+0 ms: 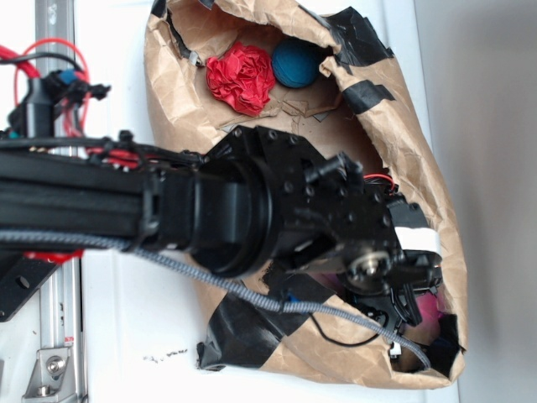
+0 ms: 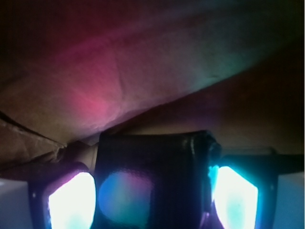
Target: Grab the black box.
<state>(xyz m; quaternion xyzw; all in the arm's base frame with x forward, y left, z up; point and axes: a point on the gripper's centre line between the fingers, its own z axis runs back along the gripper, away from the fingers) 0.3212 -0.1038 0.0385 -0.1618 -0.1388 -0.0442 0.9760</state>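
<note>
a crumpled brown paper enclosure (image 1: 419,151), patched with matte black tape strips (image 1: 369,92), is seen from the exterior view on a white tabletop (image 1: 117,336); its raised, wrinkled walls close the working space on the far and right-hand sides of the picture, and little open room is left at the lower right corner, where the black robot arm (image 1: 168,210) reaches in and fills most of the floor. the upper part of the enclosure is less crowded: a crumpled red paper ball (image 1: 242,77) and a dark blue ball (image 1: 295,64) are seen there, touching or just beside each other, well apart from the arm's tip. the black gripper (image 1: 403,290) is pressed close to the lower right paper wall, and its fingertips are partly hidden by its own body in this view. in the wrist view the small glossy black box (image 2: 152,183) is seen sitting between the two glowing gripper fingers (image 2: 71,202), filling nearly the whole gap, with the brown paper wall rising just beyond it. the fingers are seen spread wide on both sides of the box, though whether the gripper is clamped on it, or in actual contact at all, is hard to confirm in the dim, coloured light. whether the box is lifted off the floor cannot be told. a metal rail (image 1: 59,336) and red wires (image 1: 50,50) are seen at the left edge, outside the enclosure.
</note>
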